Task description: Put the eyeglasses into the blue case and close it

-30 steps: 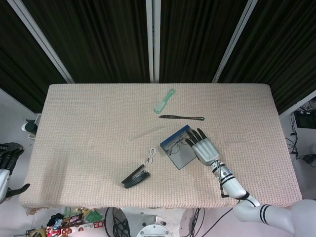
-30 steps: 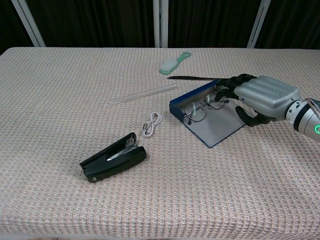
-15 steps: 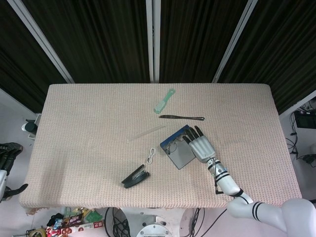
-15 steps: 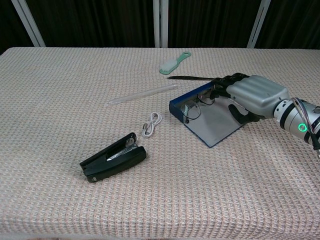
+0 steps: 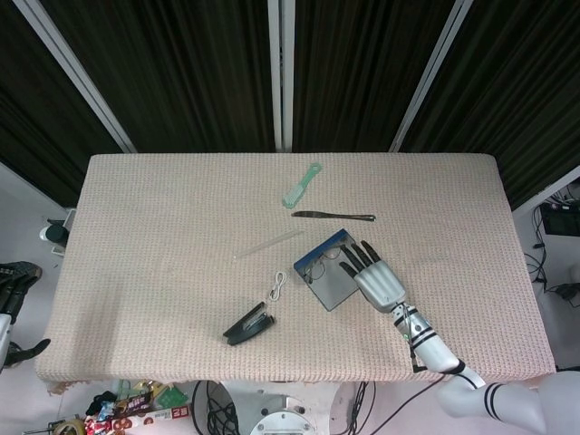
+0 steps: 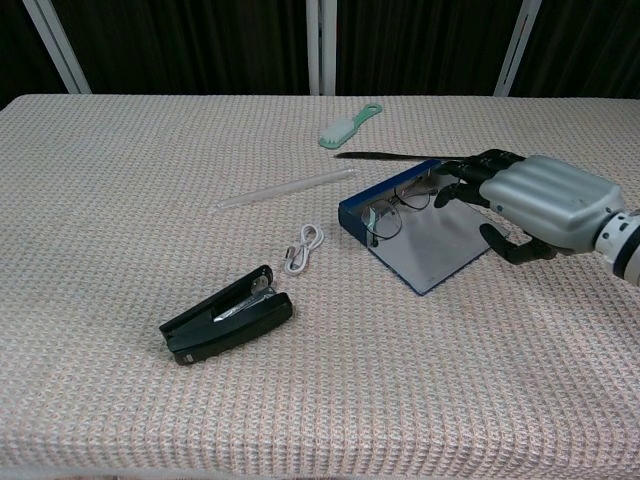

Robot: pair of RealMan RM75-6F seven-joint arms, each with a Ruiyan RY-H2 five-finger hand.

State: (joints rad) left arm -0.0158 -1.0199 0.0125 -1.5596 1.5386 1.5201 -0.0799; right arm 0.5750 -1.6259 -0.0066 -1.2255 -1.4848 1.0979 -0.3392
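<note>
Eyeglasses [image 6: 398, 205], one thin wire-framed pair, lie in the one open blue case [image 6: 415, 240]; the right hand [image 6: 535, 203] hovers there, fingers spread, empty. Beyond: one clear tube [image 6: 286, 187], one green brush [image 6: 349, 125].

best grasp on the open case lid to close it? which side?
Probably the lid's free near edge, approached from the front-right by the right hand. The lid lies flat toward the camera, hinged at the blue case holding the eyeglasses; lifting there would swing it shut.

Blue case [image 6: 415, 240], grey inside; black stapler [image 6: 226, 315]; mint-green brush [image 6: 345, 125]; beige woven tablecloth [image 6: 120, 180].
</note>
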